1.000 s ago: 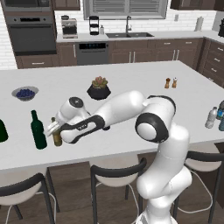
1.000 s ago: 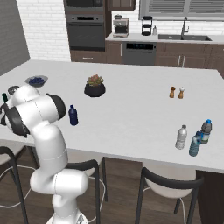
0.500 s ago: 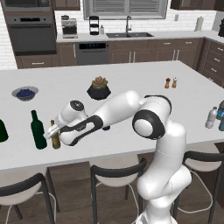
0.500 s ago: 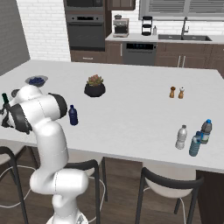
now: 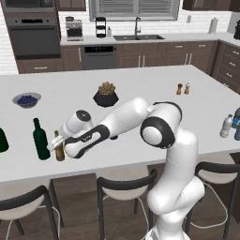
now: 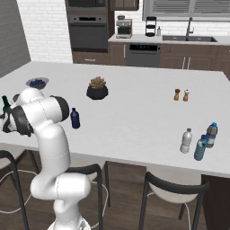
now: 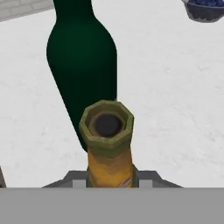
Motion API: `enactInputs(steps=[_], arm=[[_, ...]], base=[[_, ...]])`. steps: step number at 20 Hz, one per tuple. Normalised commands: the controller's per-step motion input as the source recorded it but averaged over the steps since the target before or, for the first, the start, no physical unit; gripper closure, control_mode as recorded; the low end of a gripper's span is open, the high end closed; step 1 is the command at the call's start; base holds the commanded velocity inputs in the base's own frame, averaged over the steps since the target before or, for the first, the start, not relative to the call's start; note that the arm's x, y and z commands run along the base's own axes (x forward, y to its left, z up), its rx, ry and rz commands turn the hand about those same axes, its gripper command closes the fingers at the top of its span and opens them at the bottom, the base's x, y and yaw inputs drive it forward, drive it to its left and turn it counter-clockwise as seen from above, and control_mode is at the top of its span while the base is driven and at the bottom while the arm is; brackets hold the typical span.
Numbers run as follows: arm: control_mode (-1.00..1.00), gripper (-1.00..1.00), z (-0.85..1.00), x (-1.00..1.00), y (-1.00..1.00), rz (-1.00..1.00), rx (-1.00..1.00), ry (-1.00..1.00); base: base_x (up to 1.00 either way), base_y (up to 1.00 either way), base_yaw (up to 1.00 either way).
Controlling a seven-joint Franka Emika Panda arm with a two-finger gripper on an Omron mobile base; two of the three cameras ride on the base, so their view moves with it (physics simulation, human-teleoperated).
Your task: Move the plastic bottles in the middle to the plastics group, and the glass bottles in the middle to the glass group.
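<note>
Counter (image 5: 140, 84) bears amber bottle (image 7: 108, 151) gripped beside green bottle (image 7: 81, 61).

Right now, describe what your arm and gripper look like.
The arm is glossy white, built of thick rounded segments with dark grey or black rings and caps at the joints. It rises from a bulbous white base. The gripper has a white body with a round dark cap and small dark fingertips. No cables are visible, but there are small markings on the dark panel near the wrist.

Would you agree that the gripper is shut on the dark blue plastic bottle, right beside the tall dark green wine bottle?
Not quite: the gripper is shut on the slim amber bottle, not the dark blue one. The hand view shows it, right beside the tall dark green wine bottle. The dark blue bottle stands alone on the counter.
</note>
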Motion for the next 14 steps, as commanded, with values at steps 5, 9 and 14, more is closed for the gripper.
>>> enactInputs(steps=[5, 9, 14], arm=[[-1.00, 1.00, -0.02, 0.22, 0.01, 0.02, 0.07, 0.00], [-1.00, 1.00, -0.19, 0.04, 0.00, 0.01, 0.02, 0.00], [-1.00, 1.00, -0.34, 0.00, 0.00, 0.00, 0.00, 0.00]], base=[[0.00, 0.00, 0.00], [0.00, 0.00, 0.00], [0.00, 0.00, 0.00]])
